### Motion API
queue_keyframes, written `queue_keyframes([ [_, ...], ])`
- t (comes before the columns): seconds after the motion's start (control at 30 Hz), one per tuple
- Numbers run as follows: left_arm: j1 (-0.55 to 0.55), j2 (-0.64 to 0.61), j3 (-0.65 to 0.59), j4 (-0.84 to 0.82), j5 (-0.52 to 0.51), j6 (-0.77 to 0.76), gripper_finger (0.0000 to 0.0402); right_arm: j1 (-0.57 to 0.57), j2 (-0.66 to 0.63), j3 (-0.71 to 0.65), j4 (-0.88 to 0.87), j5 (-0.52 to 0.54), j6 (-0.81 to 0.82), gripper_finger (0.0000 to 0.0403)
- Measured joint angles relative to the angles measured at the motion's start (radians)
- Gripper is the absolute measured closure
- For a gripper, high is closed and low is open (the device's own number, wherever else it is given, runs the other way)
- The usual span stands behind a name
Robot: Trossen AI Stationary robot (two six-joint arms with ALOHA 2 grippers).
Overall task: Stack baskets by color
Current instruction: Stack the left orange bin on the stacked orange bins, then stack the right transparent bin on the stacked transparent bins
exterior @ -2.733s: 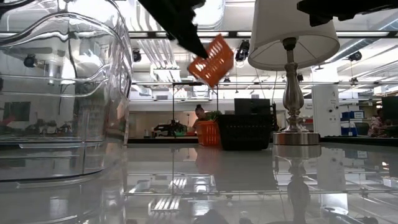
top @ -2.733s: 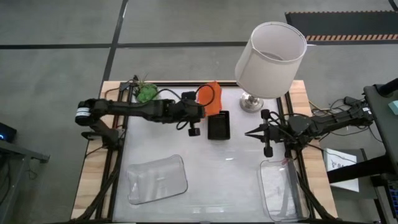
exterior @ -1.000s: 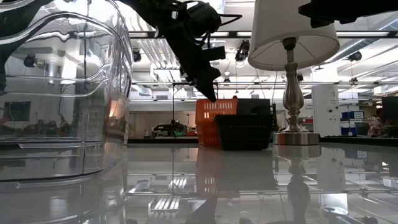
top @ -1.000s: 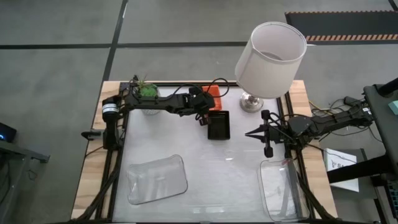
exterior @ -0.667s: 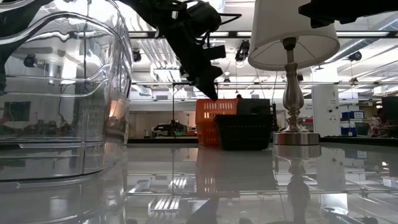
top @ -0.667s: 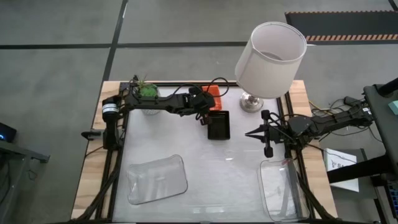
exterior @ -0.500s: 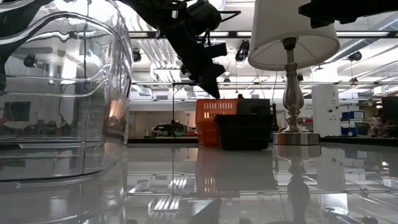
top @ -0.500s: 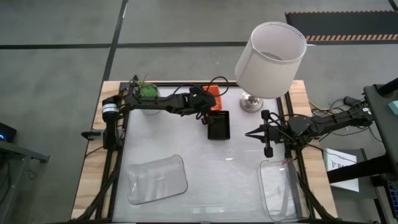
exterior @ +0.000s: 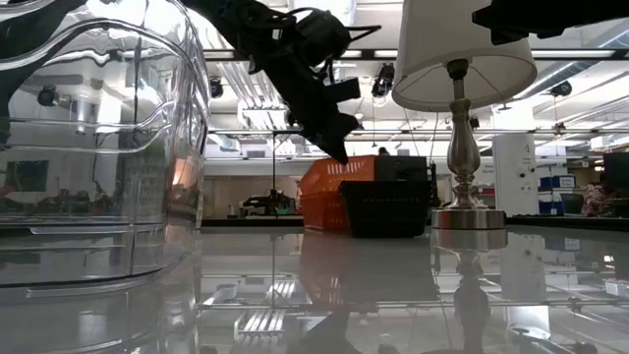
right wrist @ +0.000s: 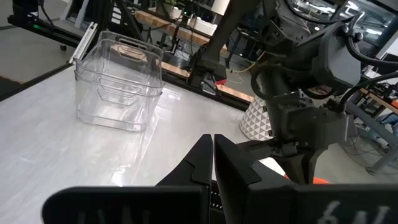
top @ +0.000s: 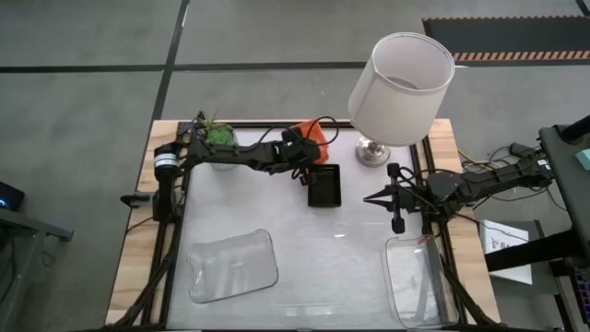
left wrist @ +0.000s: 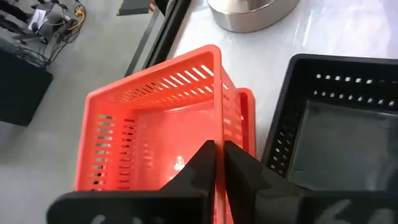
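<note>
Since half a second ago we see the orange basket (exterior: 334,193) tip up on one side, where it had sat level behind the black basket (top: 324,186). Our left gripper (left wrist: 216,163) has its fingers pinched shut on the near wall of this orange basket, which rests tilted over a second orange basket (left wrist: 244,118) beneath it, at the table's (top: 350,258) back edge just beside the lamp (top: 396,83) base. The black basket stands just in front of the orange pair, touching or nearly so. Our right gripper (right wrist: 212,163) hangs with its fingers closed on nothing, above the right side of the table, near a clear tray (top: 419,281). Another clear tray (top: 232,266) lies at the front left, well apart from the baskets. A plant (top: 217,135) sits at the back left corner.
</note>
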Motion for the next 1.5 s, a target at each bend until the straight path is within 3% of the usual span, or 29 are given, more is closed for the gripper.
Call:
queue_keyframes([
  [0.33, 0.006, 0.000, 0.000, 0.000, -0.008, -0.032, 0.0391, 0.000, 0.000, 0.000, 0.000, 0.000, 0.000, 0.0394],
  [0.73, 0.013, 0.000, -0.003, 0.000, -0.006, -0.058, 0.0317, 0.000, 0.000, 0.000, 0.000, 0.000, 0.003, 0.0394],
  [1.13, 0.006, -0.039, 0.002, -0.010, 0.061, -0.103, 0.0262, 0.000, 0.000, 0.000, -0.003, 0.000, 0.003, 0.0394],
  [1.5, -0.164, -0.196, -0.003, -0.118, 0.125, -0.077, 0.0260, 0.000, 0.000, 0.000, 0.021, 0.000, -0.040, 0.0394],
])
